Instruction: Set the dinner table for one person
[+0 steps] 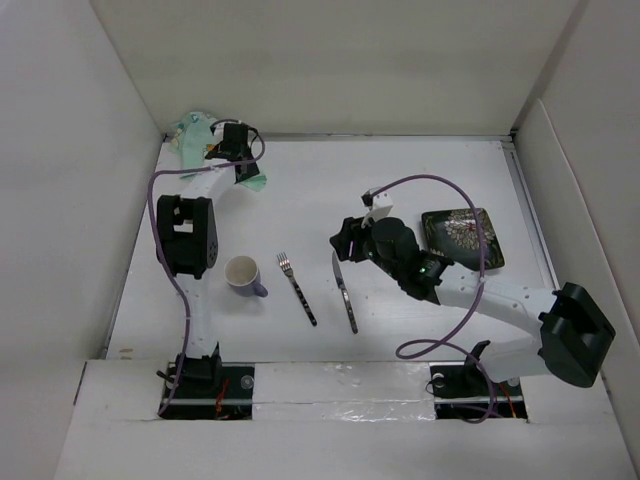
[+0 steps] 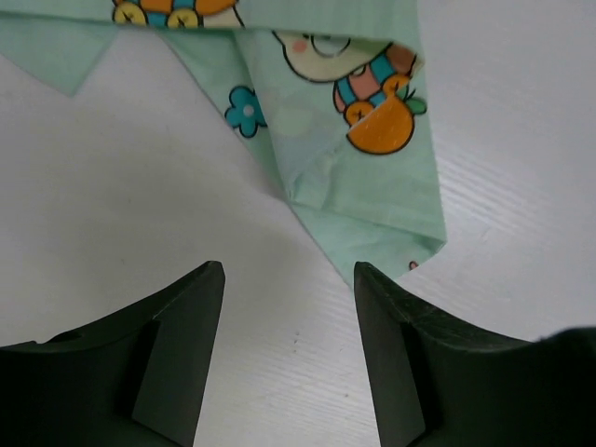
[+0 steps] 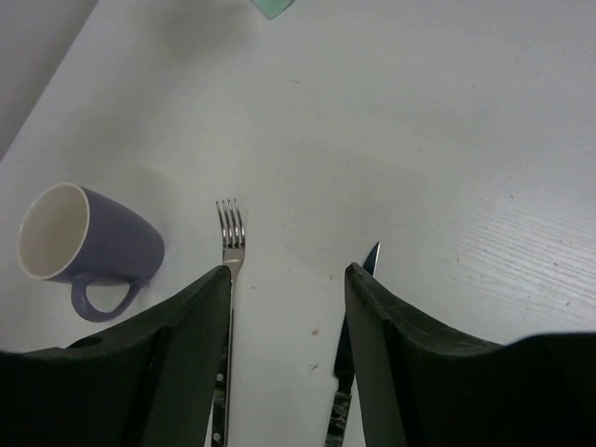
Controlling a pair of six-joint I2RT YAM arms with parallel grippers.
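The white dinner table (image 1: pixel 330 180) carries a purple mug (image 1: pixel 242 273), a fork (image 1: pixel 297 288), a knife (image 1: pixel 345 292) and a dark floral plate (image 1: pixel 462 237). My right gripper (image 1: pixel 345 243) is open and empty, hovering over the bare strip between the fork (image 3: pixel 230 233) and the knife tip (image 3: pixel 372 259); the mug (image 3: pixel 88 237) lies to its left. My left gripper (image 1: pixel 238 160) is open and empty at the far left corner, just short of a mint-green cartoon-print cloth (image 2: pixel 354 121). The cloth's corner lies beside the right finger (image 2: pixel 400 354).
White wall panels enclose the table on the left, back and right. The crumpled cloth (image 1: pixel 192 135) sits against the far left corner. Purple cables loop off both arms. The plate lies near the right wall, behind the right arm's cable.
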